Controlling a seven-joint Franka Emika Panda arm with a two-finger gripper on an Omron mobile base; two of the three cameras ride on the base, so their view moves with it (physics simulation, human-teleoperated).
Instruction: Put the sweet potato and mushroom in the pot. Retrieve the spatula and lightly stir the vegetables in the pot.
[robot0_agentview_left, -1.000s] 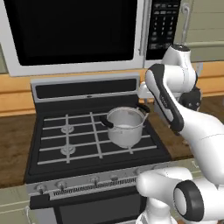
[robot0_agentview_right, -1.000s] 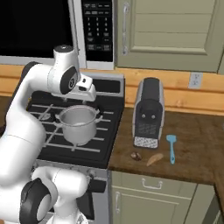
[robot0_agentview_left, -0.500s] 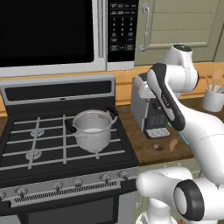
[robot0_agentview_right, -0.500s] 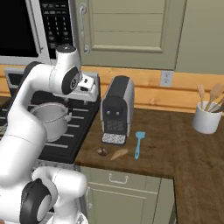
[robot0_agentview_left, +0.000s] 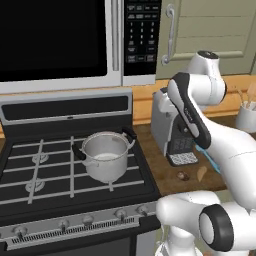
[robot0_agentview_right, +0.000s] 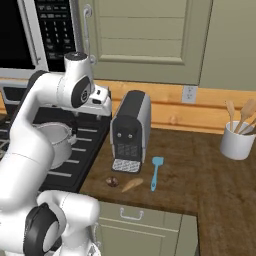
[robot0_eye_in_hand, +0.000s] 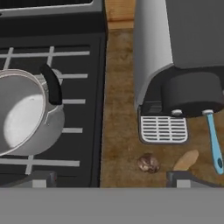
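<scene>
Sweet potato (robot0_eye_in_hand: 185, 160) and mushroom (robot0_eye_in_hand: 148, 163) lay side by side on the wooden bench (robot0_agentview_right: 200, 180), just in front of the coffee machine (robot0_agentview_right: 130, 131), with the blue spatula (robot0_agentview_right: 156, 172) beside them. I saw the pot (robot0_agentview_left: 105, 155) sitting empty on the stove (robot0_agentview_left: 45, 170), well apart. My end effector (robot0_eye_in_hand: 109, 177) hung above, spread wide and holding nothing.

no text can be read. the microwave (robot0_agentview_left: 75, 42) has a keypad (robot0_agentview_left: 142, 30) with rows of small white marks on its right side, too small and blurred to make out. nothing else carries any label or number.
</scene>
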